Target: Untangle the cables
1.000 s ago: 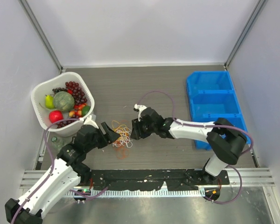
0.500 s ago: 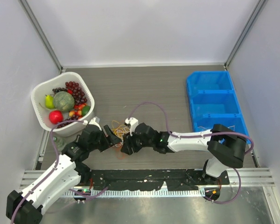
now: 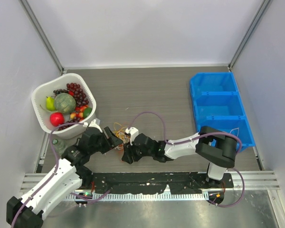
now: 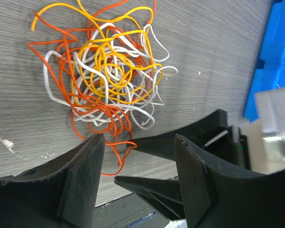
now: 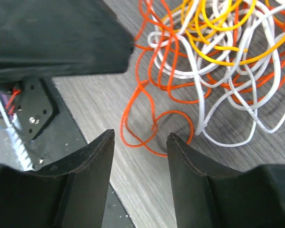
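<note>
- The left gripper (image 4: 138,140) has its jaws apart, with nothing clamped between them.
- The cables (image 4: 109,76) lie in a loose orange, yellow and white tangle on the table (image 4: 218,52), just ahead of the left fingertips.
- The tangle's nearest strand is an orange loop (image 4: 122,151), which reaches into the gap between the left fingers (image 4: 83,180). Whether it touches either one cannot be told.
- The right gripper (image 5: 141,137) also stands with its jaws apart, gripping nothing.
- In the right wrist view the orange loop (image 5: 152,128) lies flat on the table, between and just ahead of the right fingers (image 5: 85,175).
- The rest of the cables (image 5: 218,61) spread ahead of that gripper and off to its right side.
- From above, the left gripper (image 3: 115,141) and right gripper (image 3: 126,154) meet almost tip to tip at the near edge of the cables (image 3: 118,128). Whether the two touch cannot be told.
- In the left wrist view the right gripper (image 4: 124,162) pokes in from the right, its fingers crossing the gap between the left fingers.
- In the right wrist view the left gripper (image 5: 52,38) fills the upper left corner, close beside the tangle.
- A blue bin (image 3: 218,107) sits well off behind the right arm.
- A white basket (image 3: 40,97) of fruit stands near the left arm, on its outer side.
</note>
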{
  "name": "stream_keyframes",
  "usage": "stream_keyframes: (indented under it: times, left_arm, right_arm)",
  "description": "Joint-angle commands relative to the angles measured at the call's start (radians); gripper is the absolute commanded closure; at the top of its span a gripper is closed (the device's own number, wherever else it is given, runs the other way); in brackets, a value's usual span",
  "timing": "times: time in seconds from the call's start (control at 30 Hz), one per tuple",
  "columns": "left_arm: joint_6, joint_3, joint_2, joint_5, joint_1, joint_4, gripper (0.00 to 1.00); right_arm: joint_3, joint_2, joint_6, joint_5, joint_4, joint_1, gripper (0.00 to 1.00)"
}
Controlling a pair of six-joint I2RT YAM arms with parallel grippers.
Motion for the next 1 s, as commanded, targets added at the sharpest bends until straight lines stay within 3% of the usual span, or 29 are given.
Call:
stream_keyframes:
  times: [0.0,0.07,0.13,0.27,0.4,0.57,0.67,0.97]
  left_arm:
    - [-0.001,0.007,0.032,0.071,0.003,0.073,0.37]
    - [0.003,0.013,0.050,0.083,0.003,0.085,0.37]
    - [0.003,0.013,0.063,0.106,0.003,0.113,0.37]
    - [-0.018,-0.004,0.092,0.164,0.003,0.238,0.40]
    - [-0.055,-0.019,0.207,0.233,0.003,0.406,0.44]
    - [-0.047,-0.032,0.371,0.170,0.003,0.469,0.53]
    - [-0.047,-0.064,0.432,0.163,0.003,0.549,0.53]
    - [0.015,-0.094,0.439,0.072,0.013,0.478,0.54]
  right_arm:
    - [0.054,0.047,0.000,0.061,0.040,0.011,0.49]
    - [0.042,0.046,0.000,0.061,0.058,0.017,0.53]
    - [0.021,0.032,-0.001,0.061,0.087,0.019,0.74]
    - [-0.037,-0.018,0.006,0.058,0.138,0.022,0.99]
    - [-0.108,-0.061,0.015,0.035,0.195,0.023,0.99]
    - [-0.154,-0.136,0.028,0.035,0.230,0.028,0.99]
    - [-0.166,-0.268,0.002,0.061,0.158,0.032,0.99]
    - [-0.186,-0.832,-0.103,0.269,-0.057,0.034,0.99]
